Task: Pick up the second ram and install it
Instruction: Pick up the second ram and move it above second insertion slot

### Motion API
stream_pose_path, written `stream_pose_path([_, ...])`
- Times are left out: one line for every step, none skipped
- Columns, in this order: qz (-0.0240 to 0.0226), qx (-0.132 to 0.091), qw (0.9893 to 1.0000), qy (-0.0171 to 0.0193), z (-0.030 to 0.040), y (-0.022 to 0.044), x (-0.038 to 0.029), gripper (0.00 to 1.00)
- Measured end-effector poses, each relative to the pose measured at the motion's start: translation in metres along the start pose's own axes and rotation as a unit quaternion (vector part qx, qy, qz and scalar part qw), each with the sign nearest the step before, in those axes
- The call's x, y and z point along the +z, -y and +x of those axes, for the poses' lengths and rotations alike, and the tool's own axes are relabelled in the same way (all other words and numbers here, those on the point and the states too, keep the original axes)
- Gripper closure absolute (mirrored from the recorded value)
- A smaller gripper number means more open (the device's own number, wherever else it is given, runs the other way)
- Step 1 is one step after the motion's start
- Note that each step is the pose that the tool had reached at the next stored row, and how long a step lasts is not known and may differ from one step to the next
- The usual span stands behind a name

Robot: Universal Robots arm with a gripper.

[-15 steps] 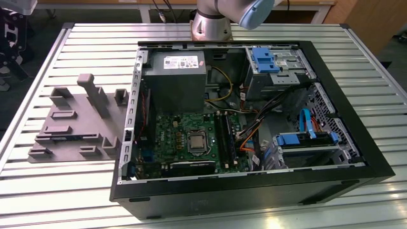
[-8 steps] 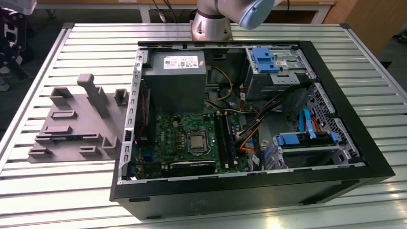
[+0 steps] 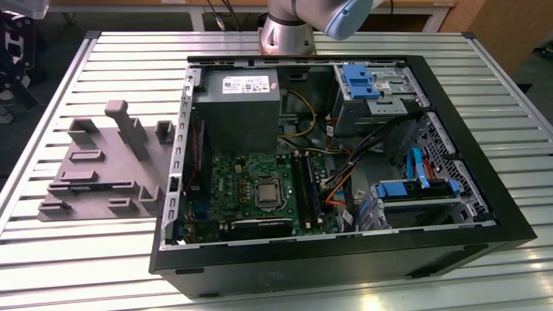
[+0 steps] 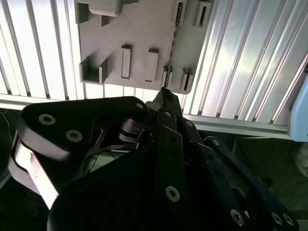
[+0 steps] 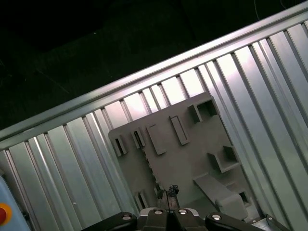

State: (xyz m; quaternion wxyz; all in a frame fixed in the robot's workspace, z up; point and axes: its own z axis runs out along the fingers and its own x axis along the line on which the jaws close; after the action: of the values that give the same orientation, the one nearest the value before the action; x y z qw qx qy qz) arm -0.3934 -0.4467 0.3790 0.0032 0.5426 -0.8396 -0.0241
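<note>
Grey fixture block [image 4: 139, 29] props the second ram [image 4: 172, 53] on edge for grasping; the gripper [image 4: 164, 95] hovers above, jaws pinched together, empty.

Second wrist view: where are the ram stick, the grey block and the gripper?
second ram [image 4: 173, 45], second wrist view, its thin edge.
grey fixture block [image 4: 144, 24], second wrist view, bare flat base.
gripper [image 4: 164, 96], second wrist view, between fingertips.

Arm [image 3: 285, 29] upright at 12 o'clock in exterior view; gripper [image 4: 165, 96] pointing downward, fingers pressed together, in second wrist view.
</note>
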Motion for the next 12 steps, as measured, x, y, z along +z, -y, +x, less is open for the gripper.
stream_pose_path([0.0000,-0.001,1.0000,-0.0001,0.0000,0.0000,0.0000,0.89])
stream_pose_path([0.0000,-0.002,1.0000,-0.0001,0.0000,0.0000,0.0000,0.89])
stream_pose_path([0.0000,-0.003,1.0000,-0.0001,0.0000,0.0000,0.0000,0.89])
stream_pose_path([-0.0001,-0.004,1.0000,-0.0002,0.0000,0.0000,0.0000,0.89])
stream_pose_path([-0.0001,-0.005,1.0000,-0.0002,0.0000,0.0000,0.0000,0.89])
stream_pose_path([-0.0001,-0.006,1.0000,-0.0003,0.0000,0.0000,0.0000,0.89])
stream_pose_path([-0.0001,-0.007,1.0000,-0.0003,0.0000,0.0000,0.0000,0.89])
stream_pose_path([-0.0002,-0.008,1.0000,-0.0004,0.0000,0.0000,0.0000,0.89])
stream_pose_path([-0.0002,-0.009,1.0000,-0.0004,0.0000,0.0000,0.0000,0.89])
stream_pose_path([-0.0002,-0.010,0.9999,-0.0005,0.0000,0.0000,0.0000,0.89])
stream_pose_path([-0.0002,-0.011,0.9999,-0.0006,0.0000,0.0000,0.0000,0.89])
stream_pose_path([-0.0003,-0.012,0.9999,-0.0006,0.0000,0.0000,0.0000,0.89])
